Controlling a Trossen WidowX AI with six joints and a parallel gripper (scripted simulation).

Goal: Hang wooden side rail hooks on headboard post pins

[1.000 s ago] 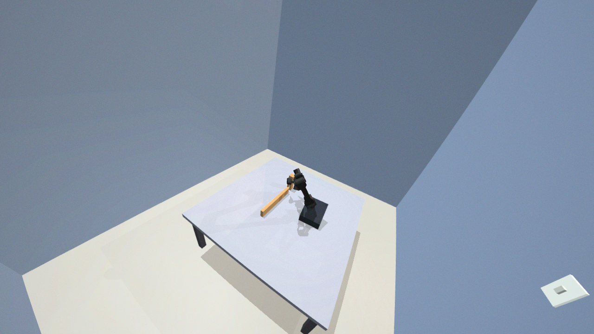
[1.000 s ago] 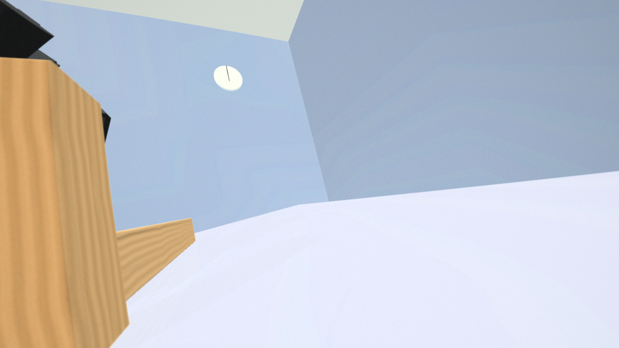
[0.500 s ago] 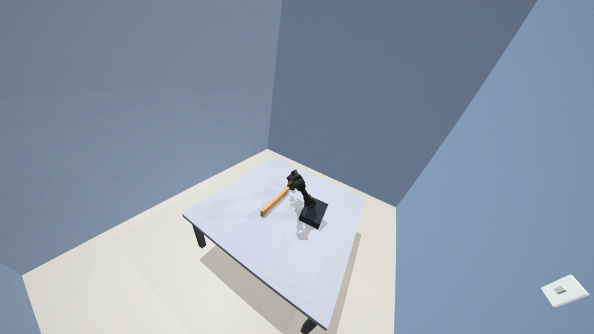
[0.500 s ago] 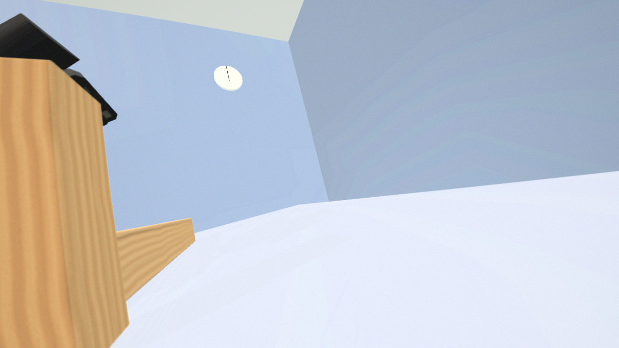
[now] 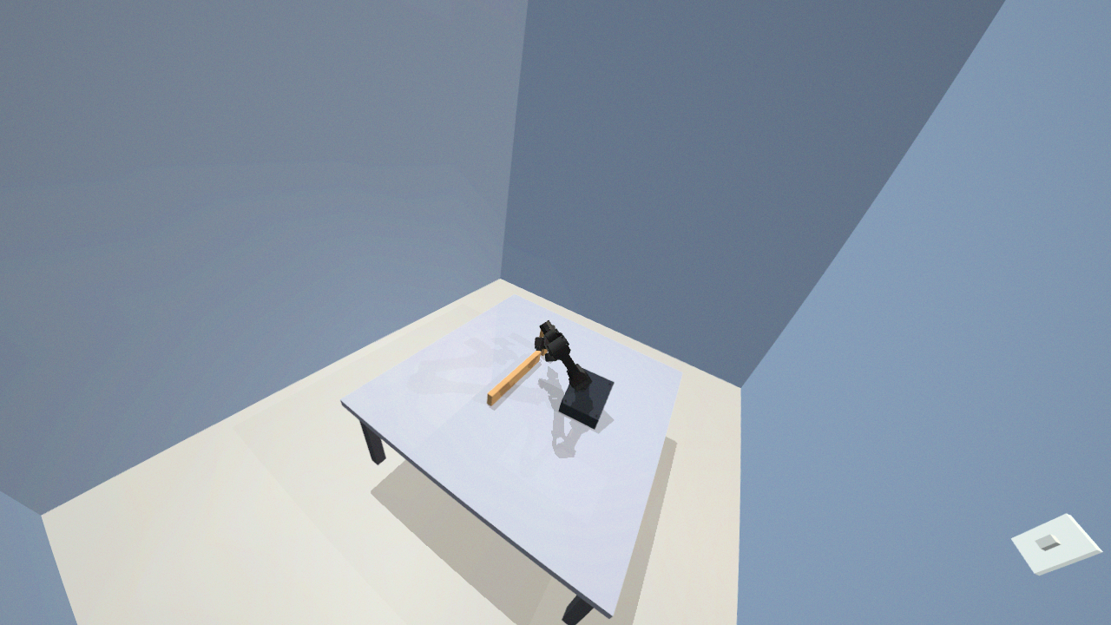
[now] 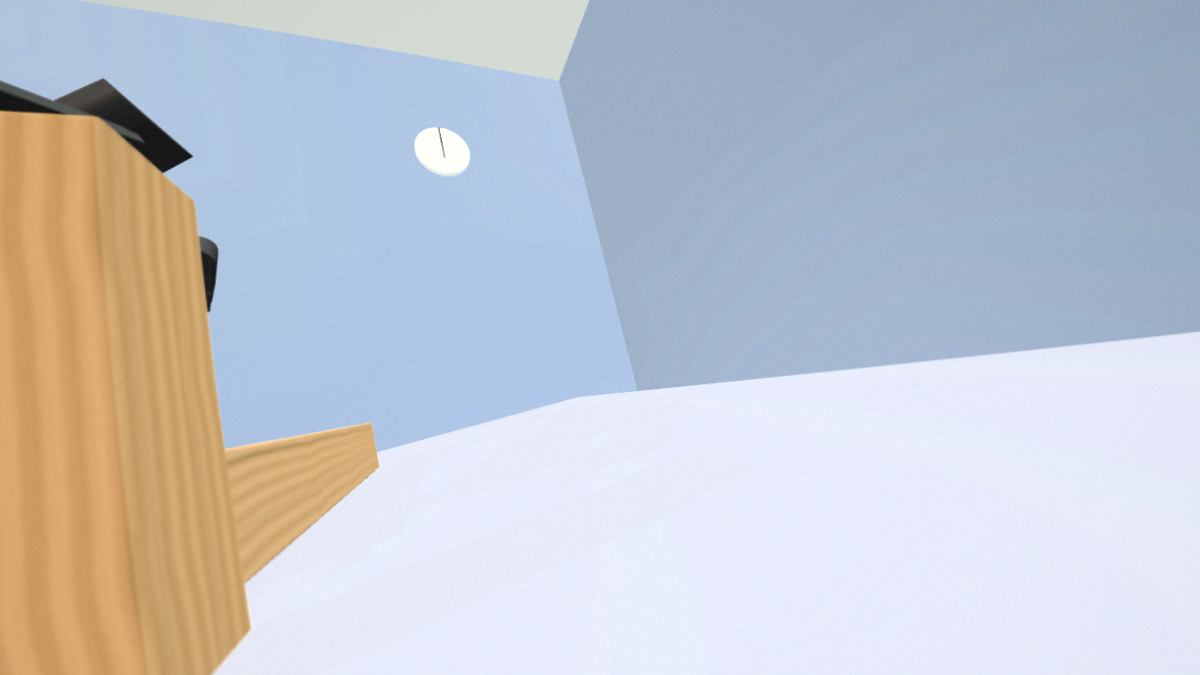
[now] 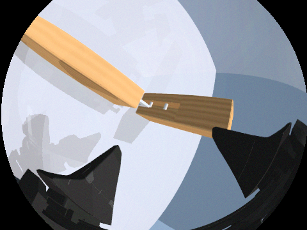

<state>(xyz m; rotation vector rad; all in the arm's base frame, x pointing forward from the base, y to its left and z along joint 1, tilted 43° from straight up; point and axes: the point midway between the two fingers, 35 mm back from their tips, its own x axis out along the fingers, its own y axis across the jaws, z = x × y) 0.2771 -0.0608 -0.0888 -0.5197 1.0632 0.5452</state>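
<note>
The wooden side rail (image 5: 512,379) (image 6: 293,487) (image 7: 86,67) lies along the table, its hooked end close to the headboard post (image 6: 50,377) (image 7: 204,112). The post stands upright, its slot with two pins facing the rail in the wrist view. A steel hook (image 7: 145,103) sticks out from the rail's end toward the post's slot; from this angle I cannot tell whether it touches a pin. The other hook is not clearly seen. My gripper (image 5: 544,350) (image 7: 166,138) is open and empty, above the rail's hooked end and beside the post, which it mostly hides in the top view.
The arm's dark base (image 5: 586,404) stands on the white table (image 5: 575,505), to the right of the rail in the top view. The post stands nearest the table's back part. A round clock (image 6: 442,151) hangs on the wall, far from the arm.
</note>
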